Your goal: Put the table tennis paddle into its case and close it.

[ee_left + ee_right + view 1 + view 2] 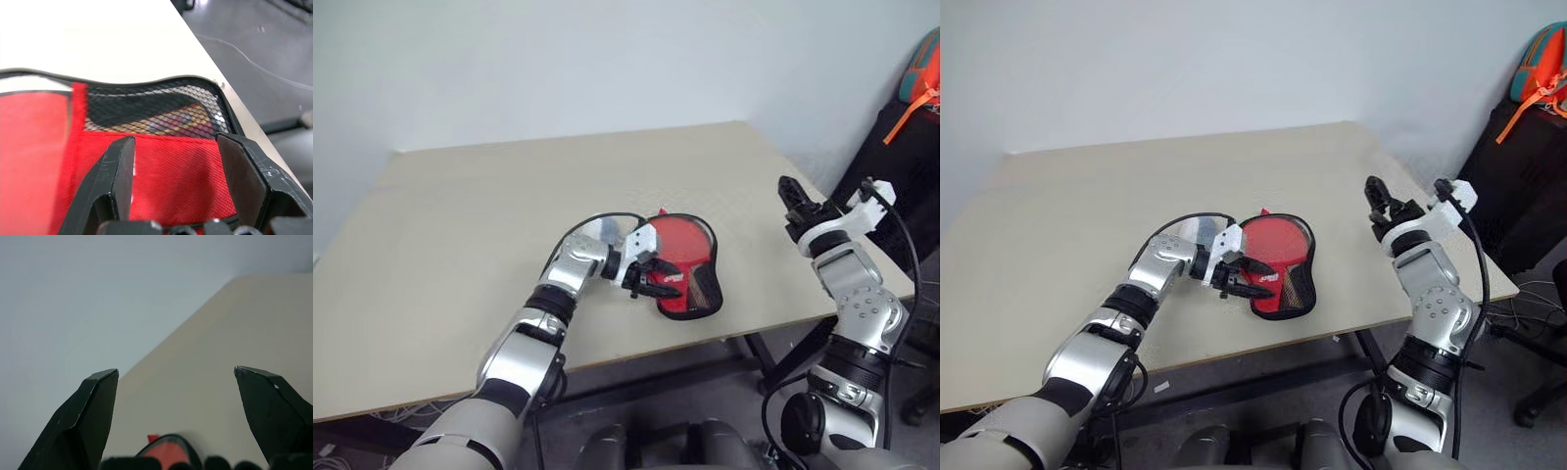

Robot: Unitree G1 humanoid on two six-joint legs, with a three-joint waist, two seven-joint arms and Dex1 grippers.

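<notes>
While the beige rectangular tabletop (460, 225) takes up most of the head view, all the action is packed into the lower middle of the frame, near the front edge. Starting from the left: the left gripper (656, 284) reaches in from the lower left and is right above the near side of the red paddle-shaped fabric case with black piping (690, 259). In the left wrist view its two black fingers (117, 181) are spread, straddling the red fabric with nothing pinched between them, so I'd call it let go, moving just above it rather than gripping. My guess is it's moving like that to pin the pouch or line up on the zip edge.

The flat table tennis paddle with the striped light-wood handle (181, 120) looks to be already inside. You can make out the handle through the black mesh panel (146, 105) in the middle of that wrist shot. Whether the zip is done up, I can't tell.

Over on the right side of the frame, the right gripper (795, 208) is lifted off the table, well apart from the case, fingers wide apart and carrying nothing. Seems like it's parked out of the way.

Count: one case, one paddle, two grippers, one table.
</notes>
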